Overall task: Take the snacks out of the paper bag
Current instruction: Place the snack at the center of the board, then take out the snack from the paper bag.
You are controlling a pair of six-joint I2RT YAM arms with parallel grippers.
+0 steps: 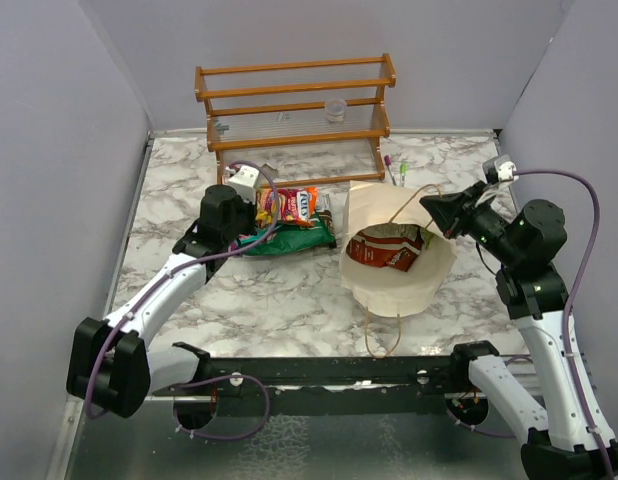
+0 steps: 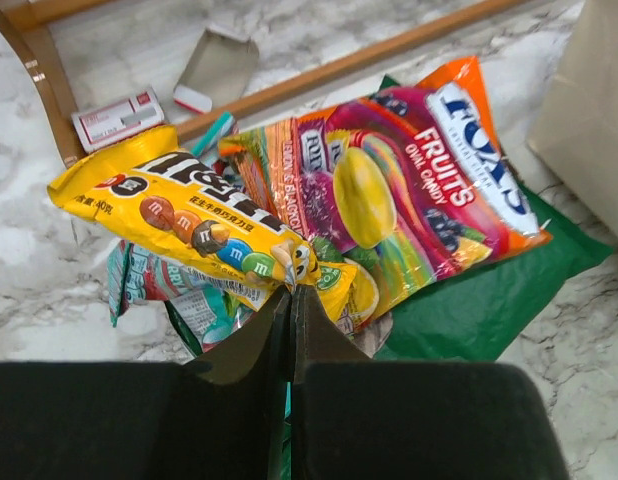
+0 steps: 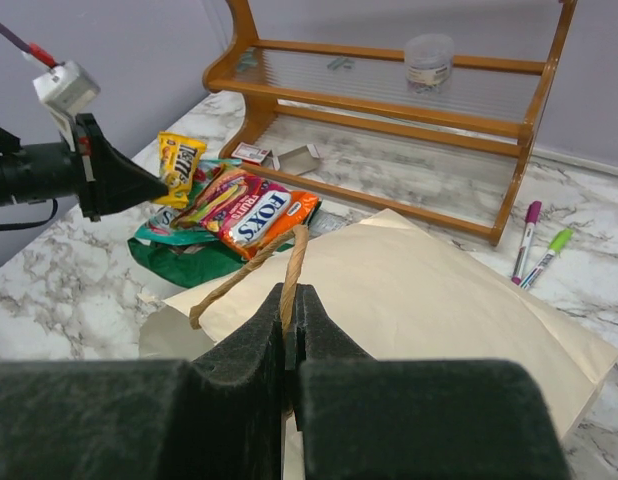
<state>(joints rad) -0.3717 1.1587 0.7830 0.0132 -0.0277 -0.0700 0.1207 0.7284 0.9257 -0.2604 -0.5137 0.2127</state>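
Both tools grip: left tool (image 2: 291, 300) on the yellow packet (image 2: 189, 225), right tool (image 3: 291, 300) on the handle (image 3: 292, 255) of the paper bag (image 3: 419, 290).

A red-orange packet (image 2: 429, 190) lying toward the counter's far edge reads "FOX'S", "FRUITS" and "OVAL CANDY". "LEMON & BLACK…" runs along its left side, the rest lost in creases. The yellow packet (image 2: 189, 215) overlapping it, on the side of the counter's left edge, carries the brown "m&m's" logo, an "m" on the pictured sweets, and Chinese print too fine to read.
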